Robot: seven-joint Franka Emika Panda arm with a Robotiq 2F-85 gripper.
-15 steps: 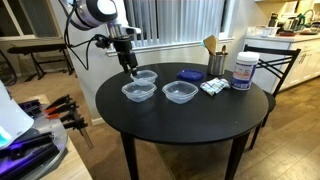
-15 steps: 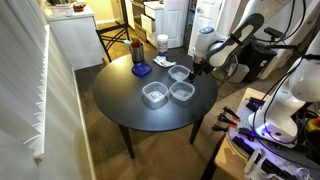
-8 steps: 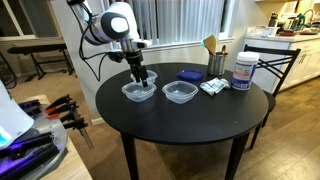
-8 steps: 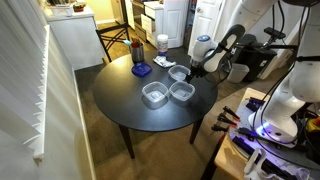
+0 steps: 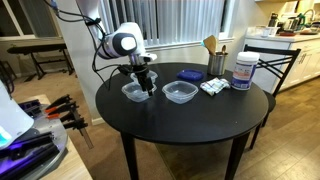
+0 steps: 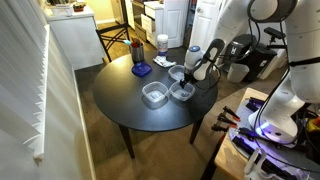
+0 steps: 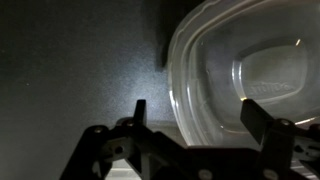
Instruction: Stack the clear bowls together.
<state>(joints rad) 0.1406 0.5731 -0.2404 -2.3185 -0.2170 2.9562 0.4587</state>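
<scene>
Three clear bowls sit close together on the round black table [image 5: 190, 125]. In both exterior views I see the front-left bowl [image 5: 134, 93] [image 6: 153, 95] and another bowl [image 5: 180, 92] [image 6: 177, 72] near the blue square. My gripper [image 5: 147, 86] [image 6: 190, 78] is low over the front-left bowl, partly hiding it. In the wrist view my gripper [image 7: 192, 105] is open and straddles this bowl's [image 7: 250, 60] rim, one finger outside, one inside. Nothing is gripped.
A flat blue square [image 5: 188, 73] [image 6: 141, 70], a white tub with a blue label [image 5: 243, 70] [image 6: 162, 42], a small packet [image 5: 212, 87] and a utensil holder [image 5: 216, 62] stand on the table's far side. A chair [image 5: 272, 60] stands beside the table.
The arm has swung over the bowls and come down. My gripper has dropped from above the table to the rim of the front-left bowl. The bowls have not moved.
</scene>
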